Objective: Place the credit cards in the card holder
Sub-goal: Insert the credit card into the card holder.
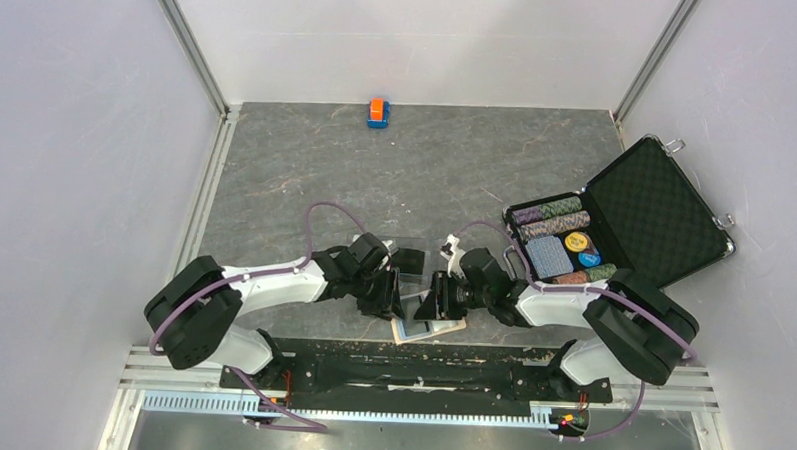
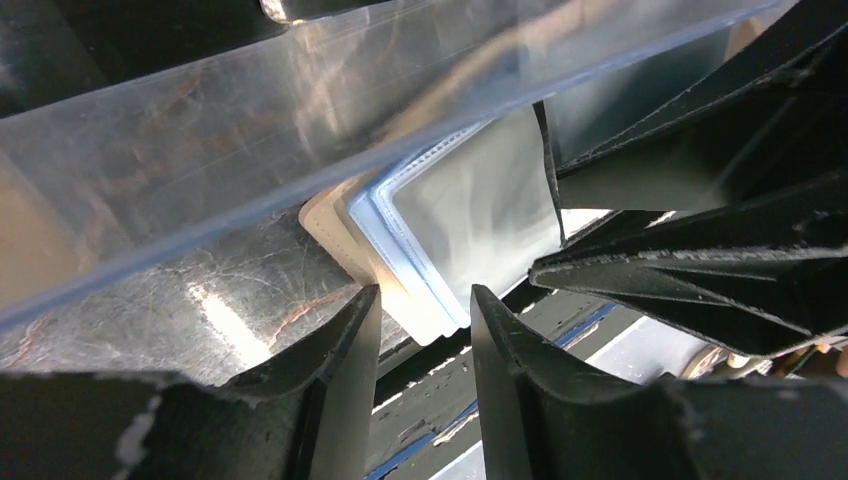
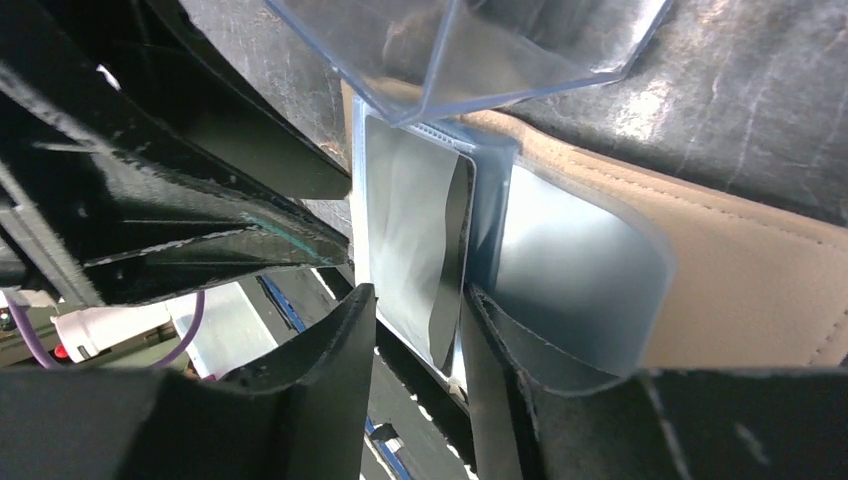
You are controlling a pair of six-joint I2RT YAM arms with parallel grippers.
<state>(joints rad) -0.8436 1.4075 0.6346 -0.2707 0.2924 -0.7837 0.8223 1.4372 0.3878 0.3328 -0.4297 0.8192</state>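
Card holder [image 1: 428,330] lies flat at the middle of the counter's near edge, tan cover down, with its clear sleeve leaves [image 3: 410,230] fanned open on top. Both arms reach inward and meet over it. Left gripper [image 1: 400,303] is at its left end and right gripper [image 1: 428,300] at its right end, tips close together. Left wrist view: the left fingers [image 2: 335,370] are parted by a narrow gap with nothing between them. The holder's rounded tan corner and stacked leaf edges sit just beyond the tips. Right wrist view: the right fingers [image 3: 335,360] are likewise narrowly parted. One clear leaf dips into the gap and lies against the finger nearer the tan cover, with open space on its other side, so it is not pinched. A dark strip [image 3: 455,260] curves down that leaf; cannot tell what it is. A clear plastic box [image 3: 470,50] sits just beyond the holder, over the leaves' far ends. An open black case [image 1: 655,204] stands at the right edge, holding poker chips [image 1: 550,215] and a blue deck [image 1: 551,255]. A small orange-and-blue block [image 1: 378,112] sits at the far edge, well apart.
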